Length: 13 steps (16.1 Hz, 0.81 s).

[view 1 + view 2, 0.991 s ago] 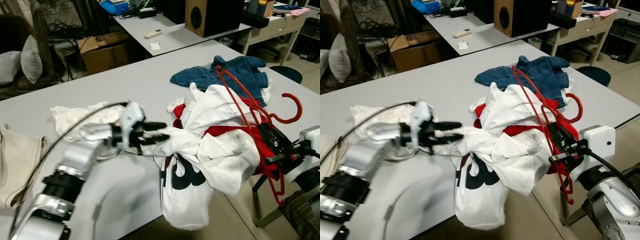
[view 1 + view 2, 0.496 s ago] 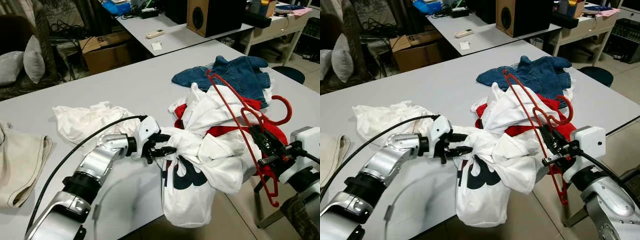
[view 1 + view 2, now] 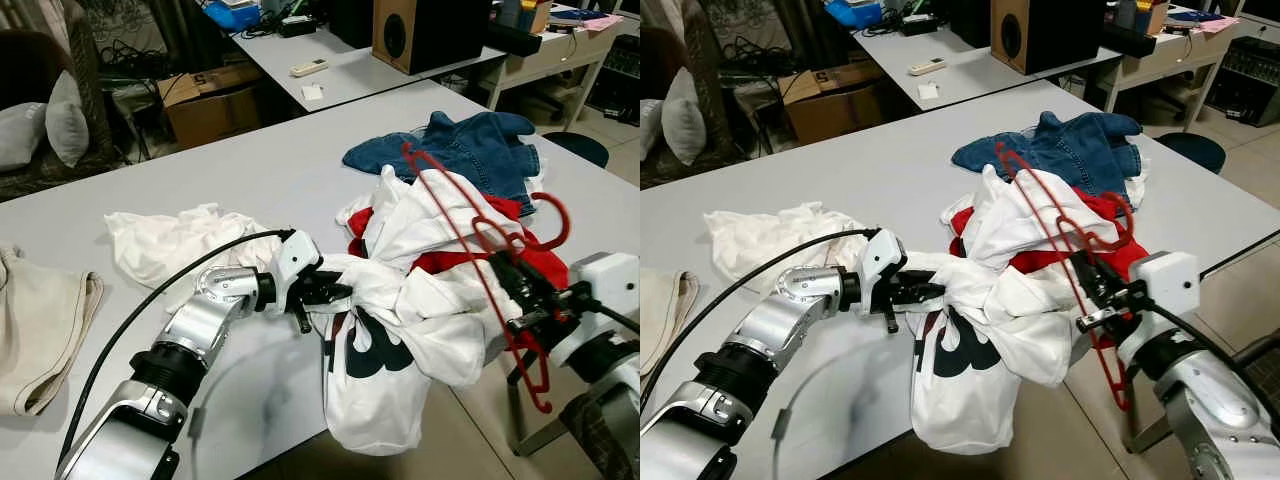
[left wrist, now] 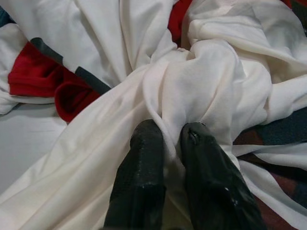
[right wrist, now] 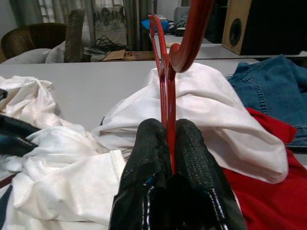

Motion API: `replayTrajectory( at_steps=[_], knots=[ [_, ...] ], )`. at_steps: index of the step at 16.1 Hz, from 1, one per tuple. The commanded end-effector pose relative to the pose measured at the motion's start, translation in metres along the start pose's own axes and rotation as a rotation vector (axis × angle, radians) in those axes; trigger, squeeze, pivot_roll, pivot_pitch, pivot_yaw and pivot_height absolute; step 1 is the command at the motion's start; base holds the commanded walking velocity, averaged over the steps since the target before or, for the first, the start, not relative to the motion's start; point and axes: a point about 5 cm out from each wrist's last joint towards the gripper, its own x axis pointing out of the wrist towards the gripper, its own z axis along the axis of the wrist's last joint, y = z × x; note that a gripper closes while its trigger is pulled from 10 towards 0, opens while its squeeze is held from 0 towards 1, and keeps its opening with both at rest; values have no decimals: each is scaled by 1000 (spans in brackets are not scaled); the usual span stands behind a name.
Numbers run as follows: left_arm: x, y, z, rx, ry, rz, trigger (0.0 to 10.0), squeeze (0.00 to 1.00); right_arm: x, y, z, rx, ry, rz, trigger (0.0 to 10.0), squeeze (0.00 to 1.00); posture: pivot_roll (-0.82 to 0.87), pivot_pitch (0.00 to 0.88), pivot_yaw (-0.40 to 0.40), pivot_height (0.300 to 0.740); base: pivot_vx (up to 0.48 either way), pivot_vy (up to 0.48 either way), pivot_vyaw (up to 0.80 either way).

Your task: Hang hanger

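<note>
A red plastic hanger (image 3: 470,245) stands tilted over the clothes pile, and my right gripper (image 3: 522,292) is shut on its shoulder near the hook. The right wrist view shows the hanger (image 5: 165,76) pinched between both black fingers. A white T-shirt (image 3: 400,310) with red and dark print lies bunched at the table's near edge, and part of it hangs over the side. My left gripper (image 3: 335,291) is shut on a fold of this shirt, and in the left wrist view the white cloth (image 4: 192,91) is squeezed between the fingertips (image 4: 146,139).
Blue jeans (image 3: 470,150) lie behind the pile on the grey table (image 3: 230,170). A second white garment (image 3: 170,240) and a beige cloth (image 3: 40,320) lie to the left. A speaker (image 3: 430,30) and another table stand behind; a stool is beside my right arm.
My left gripper moved right to the T-shirt and shut on its fold. My right gripper carried the hanger leftward, closer over the pile.
</note>
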Motion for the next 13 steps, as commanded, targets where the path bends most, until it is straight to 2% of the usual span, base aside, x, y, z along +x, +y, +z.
replayTrajectory(
  at_steps=[1,4,6,7,9,10,11,12,13],
  knots=[
    [-3,6,6,10,-17,16,0,0,2,0,3,-19,-10,16,10000,0,-147,0,118,740,0,0,0],
    [-7,9,10,-4,-51,34,0,0,4,2,1,-41,-3,29,10000,0,-143,0,116,740,0,0,0],
    [-15,16,16,-43,-121,100,0,0,6,-5,4,-63,-29,-35,10000,0,-131,0,106,740,0,0,0],
    [-15,16,16,-43,-121,100,0,0,6,-5,4,-63,-29,-35,10000,0,-131,0,106,740,0,0,0],
    [-27,33,31,-127,-268,231,0,0,8,-29,7,-68,-72,-253,10000,0,-123,0,89,740,0,0,0],
    [-29,36,35,-150,-310,256,0,0,9,-33,8,-57,-87,-286,10000,0,-123,0,91,740,0,0,0],
    [-34,44,49,-197,-416,302,0,0,10,-36,14,-45,-122,-304,10000,0,-124,0,93,740,0,0,0],
    [-43,60,78,-238,-575,373,0,0,10,-34,21,-19,-167,-281,10000,0,-120,0,92,740,0,0,0],
    [-45,64,85,-235,-604,390,0,0,10,-33,21,-16,-172,-268,10000,0,-120,0,92,740,0,0,0]
  ],
)
